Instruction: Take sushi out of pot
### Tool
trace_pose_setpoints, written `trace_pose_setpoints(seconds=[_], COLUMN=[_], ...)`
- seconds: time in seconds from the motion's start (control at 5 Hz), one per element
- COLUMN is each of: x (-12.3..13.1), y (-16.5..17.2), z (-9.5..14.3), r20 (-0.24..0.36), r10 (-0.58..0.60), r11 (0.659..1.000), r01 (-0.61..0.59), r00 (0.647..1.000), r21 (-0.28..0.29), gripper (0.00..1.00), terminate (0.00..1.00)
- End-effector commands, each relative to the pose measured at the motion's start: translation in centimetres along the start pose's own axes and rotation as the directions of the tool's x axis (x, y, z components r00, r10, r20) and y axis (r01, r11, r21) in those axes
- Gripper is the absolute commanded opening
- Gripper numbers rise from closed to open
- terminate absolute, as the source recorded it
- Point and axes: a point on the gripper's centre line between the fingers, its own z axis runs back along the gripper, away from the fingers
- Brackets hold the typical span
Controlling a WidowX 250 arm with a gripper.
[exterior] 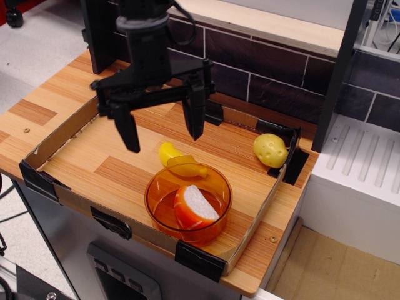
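Observation:
The sushi (192,208), orange with a white rice side, lies inside the translucent orange pot (164,187) at the front of the cardboard-walled tray. My black gripper (162,132) hangs open above the tray's middle, its two fingers (129,128) spread wide. It is up and to the left of the pot, above the yellow banana-like toy, and touches nothing.
A yellow banana-like toy (173,156) lies just behind the pot. A pale yellow potato toy (270,150) sits in the tray's back right corner. Low cardboard walls (62,134) with black corner clips ring the wooden tray. A brick wall stands behind, a white unit to the right.

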Motion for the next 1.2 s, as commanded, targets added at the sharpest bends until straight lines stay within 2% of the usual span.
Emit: trace_pose_setpoints(seconds=[0.0,0.2,1.0], x=[-1.8,-2.1,-1.5], y=[-0.9,-1.3,-1.5], z=[-2.0,-2.9,-6.3], r20=[0.07,0.088,0.13], r10=[0.098,0.16,0.213], r11=[0.988,0.978,0.977], r01=[-0.089,-0.146,-0.206], r00=[0.993,0.983,0.969], r21=[-0.129,-0.147,-0.06], gripper=[1.0,1.0,1.0], terminate=[0.0,0.0,0.0])
